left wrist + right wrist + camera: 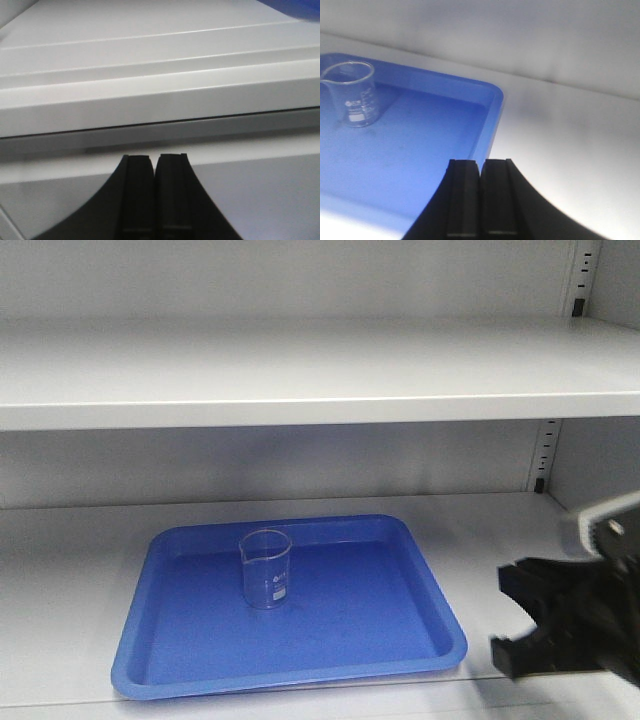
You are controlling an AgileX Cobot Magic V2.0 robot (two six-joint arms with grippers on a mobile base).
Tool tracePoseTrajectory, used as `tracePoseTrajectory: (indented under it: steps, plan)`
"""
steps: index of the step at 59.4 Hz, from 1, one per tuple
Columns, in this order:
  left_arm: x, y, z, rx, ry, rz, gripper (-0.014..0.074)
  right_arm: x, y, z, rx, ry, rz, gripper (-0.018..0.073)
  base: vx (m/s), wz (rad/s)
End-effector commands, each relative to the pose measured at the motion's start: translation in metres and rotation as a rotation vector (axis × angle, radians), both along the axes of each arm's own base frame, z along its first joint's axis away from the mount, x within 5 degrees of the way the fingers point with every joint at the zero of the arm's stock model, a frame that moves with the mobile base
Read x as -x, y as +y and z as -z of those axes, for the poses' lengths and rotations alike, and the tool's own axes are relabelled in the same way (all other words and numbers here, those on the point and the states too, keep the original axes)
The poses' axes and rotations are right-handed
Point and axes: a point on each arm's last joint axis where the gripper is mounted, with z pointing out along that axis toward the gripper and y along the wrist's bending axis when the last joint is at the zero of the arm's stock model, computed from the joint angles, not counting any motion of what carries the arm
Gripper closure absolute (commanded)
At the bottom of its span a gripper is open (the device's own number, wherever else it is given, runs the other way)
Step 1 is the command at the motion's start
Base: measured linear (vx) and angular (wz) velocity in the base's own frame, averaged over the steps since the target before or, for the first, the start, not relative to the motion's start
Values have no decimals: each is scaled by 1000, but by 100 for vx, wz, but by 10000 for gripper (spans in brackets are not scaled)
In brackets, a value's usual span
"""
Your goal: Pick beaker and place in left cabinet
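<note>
I see the small clear glass beaker (266,567) upright in the blue plastic tray (400,640) on the light grey metal cabinet (300,370) shelf. Both grippers' fingers are clenched empty, right gripper (480,200) beside the tray, left gripper (155,195) apart.

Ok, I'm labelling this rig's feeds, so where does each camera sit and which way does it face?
Exterior front-facing: outside the arms, facing into the cabinet; shows the beaker upright in the blue tray, with the right pincer at the right edge.
Left wrist: on the left arm, facing pale shelf edges; left pincer shut.
Right wrist: on the right arm, facing beaker and tray; right pincer shut.
Shared: front and right wrist both show beaker and tray.
</note>
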Motion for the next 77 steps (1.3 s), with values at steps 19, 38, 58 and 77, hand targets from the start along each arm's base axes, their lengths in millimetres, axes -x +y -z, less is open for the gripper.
tracePoseTrajectory:
  steps: [19, 38, 58, 77]
  plan:
    - [-1, -1, -12, 4, -99, 18, 593, 90, -43, 38, -165, -207, 100, 564, 0, 0]
    - [-1, -1, -12, 4, -99, 18, 593, 143, -62, 86, -255, -347, 162, 564, 0, 0]
    - [-1, -1, -12, 4, -99, 18, 593, 154, -66, 115, -341, -373, 196, 564, 0, 0]
    - [-1, -1, -12, 4, -99, 18, 593, 154, -66, 115, -342, -377, 195, 564, 0, 0]
